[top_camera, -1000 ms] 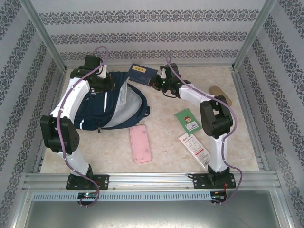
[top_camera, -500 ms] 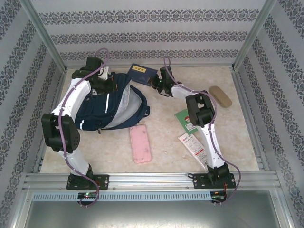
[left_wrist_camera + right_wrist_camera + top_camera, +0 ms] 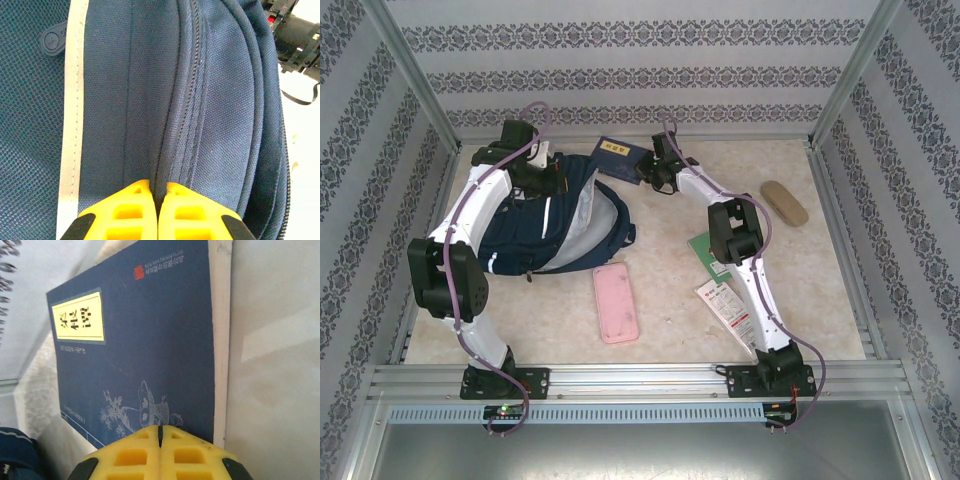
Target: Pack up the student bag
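Top external: my student bag (image 3: 550,225) lies back left on the counter (image 3: 670,300), blue book (image 3: 616,155) just beside it.
Left wrist: my left end effector (image 3: 159,187) pinches a bag fold.
Right wrist: my right end effector (image 3: 160,429) is clenched at the book's edge.

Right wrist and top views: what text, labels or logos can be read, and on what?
The yellow label on the blue book: black characters, sideways, too blurred to read.
The red seal and red print beside it, same cover: too small.
The white-and-red packet: print too small.
The green card: print too small.
Nothing legible enough to quote.
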Robot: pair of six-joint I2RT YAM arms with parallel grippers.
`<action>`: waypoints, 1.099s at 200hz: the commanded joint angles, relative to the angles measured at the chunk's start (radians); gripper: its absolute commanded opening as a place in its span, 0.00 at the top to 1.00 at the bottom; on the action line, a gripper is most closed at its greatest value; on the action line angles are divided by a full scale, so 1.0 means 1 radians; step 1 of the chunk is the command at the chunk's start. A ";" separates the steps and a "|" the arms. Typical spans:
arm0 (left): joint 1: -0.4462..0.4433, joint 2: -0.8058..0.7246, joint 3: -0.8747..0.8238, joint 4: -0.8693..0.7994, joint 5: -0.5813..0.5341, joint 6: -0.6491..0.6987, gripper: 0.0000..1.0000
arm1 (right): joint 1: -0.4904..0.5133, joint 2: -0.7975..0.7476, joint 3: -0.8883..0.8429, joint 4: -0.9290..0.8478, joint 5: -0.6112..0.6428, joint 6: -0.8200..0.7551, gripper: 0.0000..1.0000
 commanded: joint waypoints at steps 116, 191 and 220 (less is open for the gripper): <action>-0.083 0.024 -0.046 0.103 0.063 -0.181 0.66 | 0.051 -0.661 -1.024 -0.028 -0.023 -0.065 1.00; -0.395 0.089 -0.165 0.380 -0.089 -0.546 0.62 | 0.036 -0.786 -0.910 -0.157 0.051 -0.299 0.97; -0.447 0.149 -0.203 0.503 -0.084 -0.652 0.63 | -0.040 -0.731 -0.847 -0.137 0.025 -0.383 0.94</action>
